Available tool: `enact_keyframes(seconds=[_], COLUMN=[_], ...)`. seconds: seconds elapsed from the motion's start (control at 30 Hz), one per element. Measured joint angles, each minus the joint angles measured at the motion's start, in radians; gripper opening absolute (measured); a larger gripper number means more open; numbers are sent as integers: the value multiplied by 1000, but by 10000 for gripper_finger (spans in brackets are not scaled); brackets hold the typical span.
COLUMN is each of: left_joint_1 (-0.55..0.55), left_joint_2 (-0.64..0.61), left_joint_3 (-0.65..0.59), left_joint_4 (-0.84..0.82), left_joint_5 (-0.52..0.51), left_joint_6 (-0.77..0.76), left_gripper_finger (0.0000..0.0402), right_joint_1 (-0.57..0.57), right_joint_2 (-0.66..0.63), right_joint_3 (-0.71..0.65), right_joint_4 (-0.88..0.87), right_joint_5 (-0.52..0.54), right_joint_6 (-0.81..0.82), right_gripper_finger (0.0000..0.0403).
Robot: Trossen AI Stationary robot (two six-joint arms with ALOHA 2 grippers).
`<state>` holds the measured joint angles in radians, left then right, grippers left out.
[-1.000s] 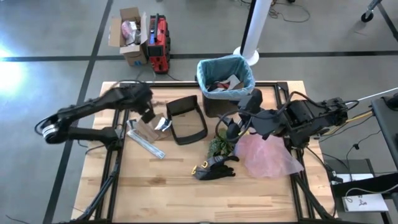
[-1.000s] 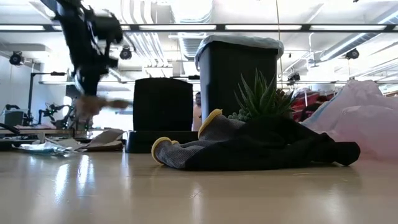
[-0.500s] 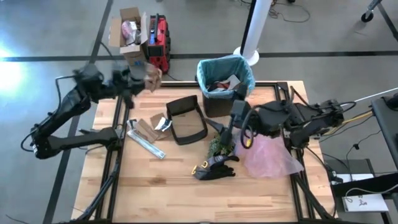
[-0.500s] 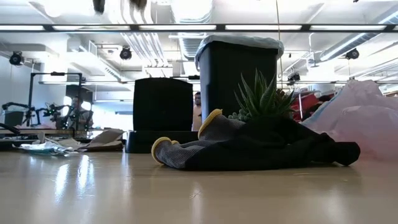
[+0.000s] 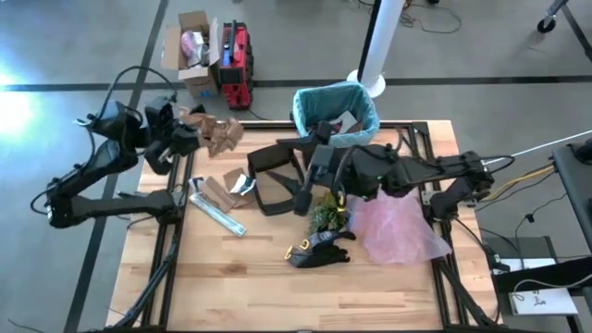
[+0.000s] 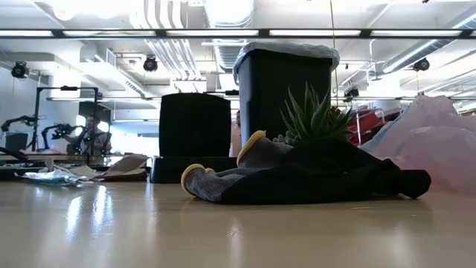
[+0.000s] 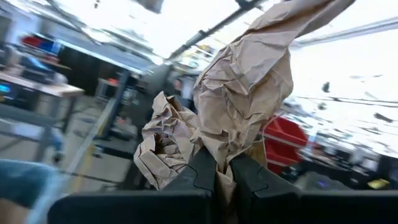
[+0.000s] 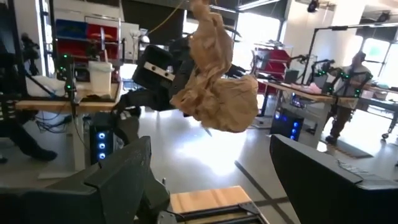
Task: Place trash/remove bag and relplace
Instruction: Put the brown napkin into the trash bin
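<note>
Aloft, crumpled brown paper, creased, bunched, pinched in left gripper.

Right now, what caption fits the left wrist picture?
Left claw shut on crumpled brown paper, held up in the air.

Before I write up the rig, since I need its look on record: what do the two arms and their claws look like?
Both arms are dark, nearly black, built of rounded jointed segments with black cables looping alongside. The left claw has two flat, matte black fingers. The right claw has two broad, blocky dark fingers. A yellow marking shows on the right arm.
</note>
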<state>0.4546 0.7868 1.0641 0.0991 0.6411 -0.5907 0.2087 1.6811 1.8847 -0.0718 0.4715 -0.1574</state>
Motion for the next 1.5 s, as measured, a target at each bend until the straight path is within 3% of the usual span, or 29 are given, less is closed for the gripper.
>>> enact_keyframes(seconds=[0.33, 0.53, 0.73, 0.9, 1.07, 1.3, 1.5], left_joint_1=[-222, -287, -327, -332, -332, -332, -330], left_joint_2=[115, 182, 232, 255, 261, 260, 220], left_joint_3=[-2, -2, -1, -1, -1, -1, -1], left_joint_4=[156, 295, 383, 398, 397, 395, 320], left_joint_5=[-50, -54, -70, -83, -127, -142, -149], left_joint_6=[-5, -27, -32, -28, -26, -21, 16], left_gripper_finger=[2, 2, 2, 2, 14, 98, 187], right_joint_1=[-16, -16, -15, -15, -15, -17, -20], right_joint_2=[9, 9, 9, 8, 8, -1, -36], right_joint_3=[0, 0, 0, 0, 0, 0, 0], right_joint_4=[31, 25, 25, 25, 25, 23, 12], right_joint_5=[-46, -133, -153, -226, -228, -218, -111], right_joint_6=[1, 49, 57, 93, 94, 44, 10], right_gripper_finger=[314, 313, 297, 250, 171, 20, 21])
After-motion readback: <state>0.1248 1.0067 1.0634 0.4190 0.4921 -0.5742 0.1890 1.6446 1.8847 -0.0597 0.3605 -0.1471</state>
